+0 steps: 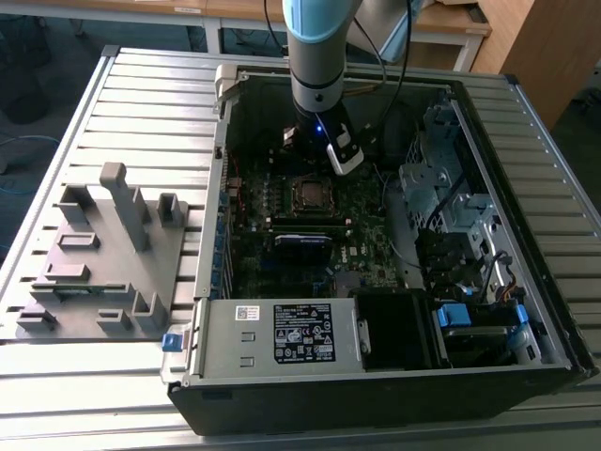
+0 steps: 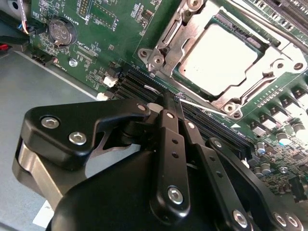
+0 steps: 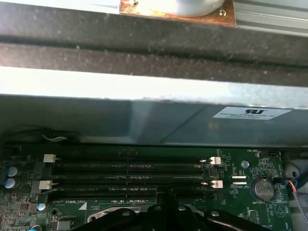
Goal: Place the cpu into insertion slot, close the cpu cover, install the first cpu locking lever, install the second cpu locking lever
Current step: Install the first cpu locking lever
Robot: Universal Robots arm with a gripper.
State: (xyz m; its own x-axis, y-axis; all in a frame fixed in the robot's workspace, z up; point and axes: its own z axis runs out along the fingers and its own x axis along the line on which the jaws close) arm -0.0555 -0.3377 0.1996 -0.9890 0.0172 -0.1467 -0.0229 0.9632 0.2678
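The cpu (image 2: 224,55) lies flat in the insertion slot (image 1: 307,193), its dull silver top showing. The cpu cover (image 2: 166,36) is down around it, framing the chip's edges. My gripper (image 2: 167,100) is shut, with its black fingers pressed together just beside the socket's corner, over the long black memory slots. A thin silvery rod (image 2: 197,104) runs from the fingertips along the socket's side; I cannot tell whether the fingers hold it. In the exterior view the arm (image 1: 319,85) reaches down into the open computer case, just behind the socket.
The case walls (image 1: 222,141) ring the motherboard. A black module (image 1: 302,241) sits in front of the socket, a power supply (image 1: 282,334) at the near edge, and a drive cage (image 1: 441,188) on the exterior view's right. A grey fixture plate (image 1: 103,254) lies outside, on the exterior view's left.
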